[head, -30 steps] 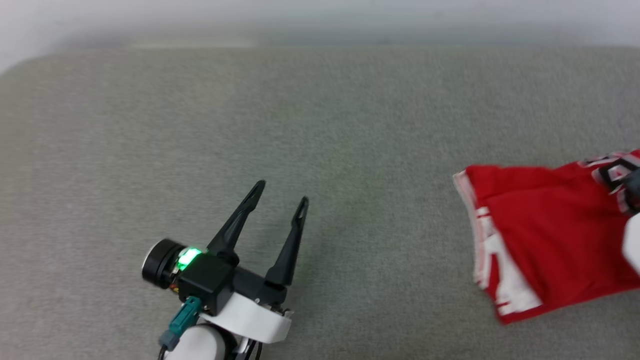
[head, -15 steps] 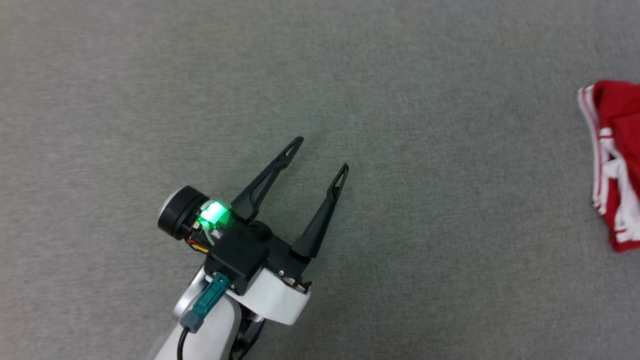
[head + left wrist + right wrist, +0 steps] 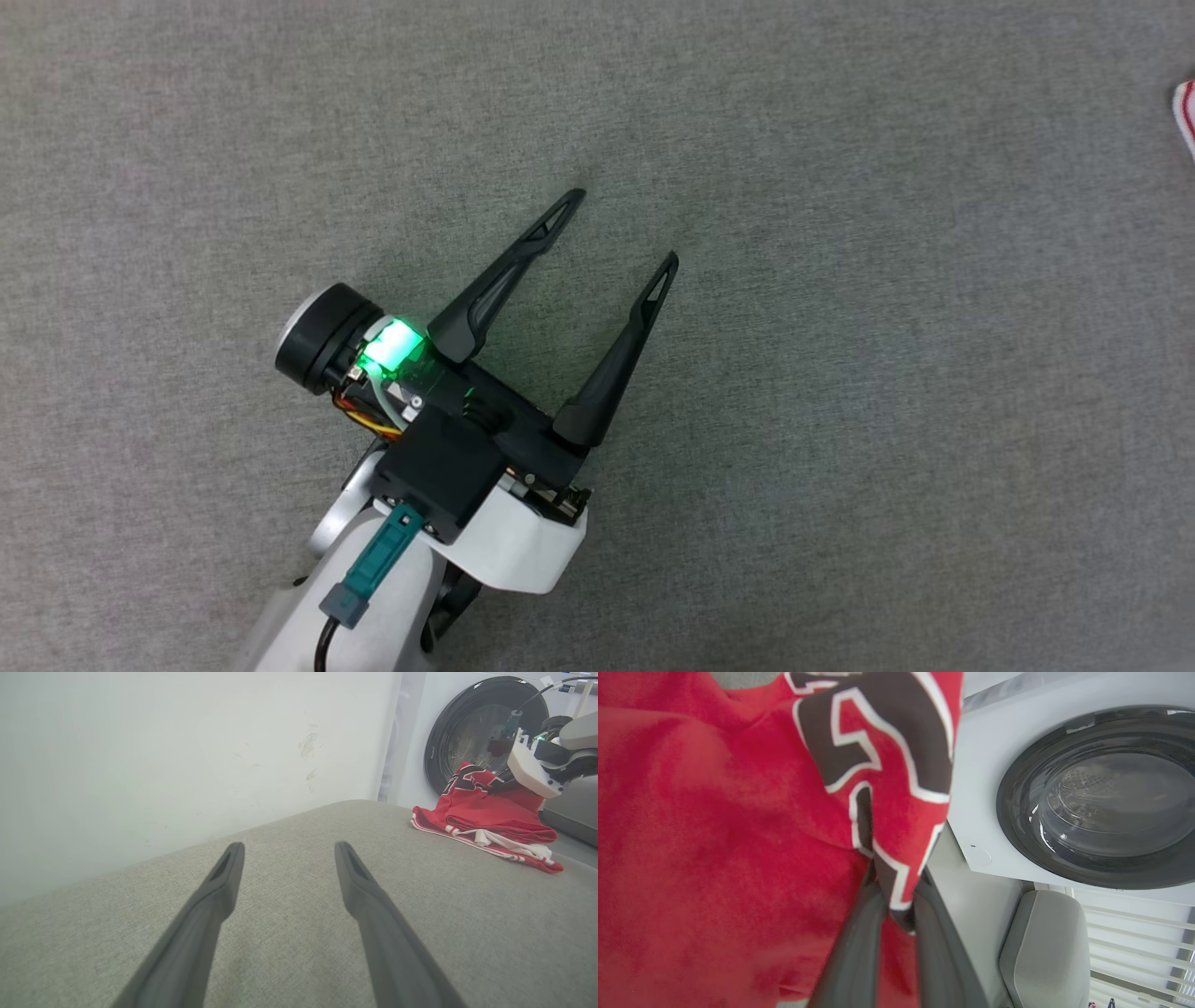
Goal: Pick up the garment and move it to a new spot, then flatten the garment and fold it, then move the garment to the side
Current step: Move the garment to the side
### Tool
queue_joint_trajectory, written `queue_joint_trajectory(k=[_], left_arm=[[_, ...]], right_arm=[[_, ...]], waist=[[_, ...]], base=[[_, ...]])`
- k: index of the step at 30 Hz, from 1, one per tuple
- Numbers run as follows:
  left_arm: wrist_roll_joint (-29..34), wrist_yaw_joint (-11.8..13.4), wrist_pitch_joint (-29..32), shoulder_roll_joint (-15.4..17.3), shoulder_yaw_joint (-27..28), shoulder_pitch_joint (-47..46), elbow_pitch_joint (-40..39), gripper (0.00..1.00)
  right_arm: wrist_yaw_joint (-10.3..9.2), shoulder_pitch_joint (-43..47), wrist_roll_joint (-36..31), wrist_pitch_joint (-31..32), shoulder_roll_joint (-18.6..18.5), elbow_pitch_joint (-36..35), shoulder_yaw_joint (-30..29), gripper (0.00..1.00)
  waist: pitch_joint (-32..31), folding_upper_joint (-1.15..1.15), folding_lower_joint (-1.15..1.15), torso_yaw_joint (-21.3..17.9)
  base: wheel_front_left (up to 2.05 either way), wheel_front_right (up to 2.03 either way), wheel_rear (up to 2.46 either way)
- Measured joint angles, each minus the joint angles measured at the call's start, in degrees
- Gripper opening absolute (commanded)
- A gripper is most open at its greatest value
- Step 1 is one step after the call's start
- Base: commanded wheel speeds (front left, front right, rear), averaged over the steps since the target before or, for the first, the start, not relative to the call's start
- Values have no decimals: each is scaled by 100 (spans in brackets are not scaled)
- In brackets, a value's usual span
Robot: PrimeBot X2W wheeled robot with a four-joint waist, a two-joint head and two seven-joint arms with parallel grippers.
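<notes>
The garment (image 3: 486, 812) is seen folded on the grey tabletop (image 3: 299, 961) at 2 o'clock, pinched by the right claw (image 3: 894, 891). The left claw (image 3: 625, 226) is spread wide, holding nothing. The moving, flattening and folding are judged done; only setting aside is left.

Most of garment (image 3: 1187, 117) beyond edge
</notes>
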Motion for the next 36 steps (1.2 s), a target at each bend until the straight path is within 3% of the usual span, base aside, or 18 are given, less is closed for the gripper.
queue_joint_trajectory(k=[4,6,13,17,25,36], left_arm=[[15,0,0,-7,3,-32,-51,100],[15,0,0,-16,10,-34,-47,100],[-180,41,0,-255,211,121,148,100],[-279,83,0,-330,467,396,322,100],[-443,136,0,-479,1137,1091,653,100],[-493,83,0,-627,1778,1870,833,100]], right_arm=[[0,-110,-249,-22,172,257,-213,0],[0,-151,-376,-23,253,354,-335,99],[0,-104,-956,-23,638,235,-743,100],[0,31,-902,-82,814,-44,-816,100],[0,699,-352,-539,1552,-691,-1148,100],[-1,2097,410,-1212,2774,-2438,-1512,100]], waist=[[88,0,0,90],[79,0,0,123],[-477,0,0,240],[-882,0,-1,309],[-1823,0,-2,519],[-2901,0,-2,940]], base=[[0,0,0],[0,0,0],[0,0,0],[0,0,0],[0,0,0],[0,0,0]])
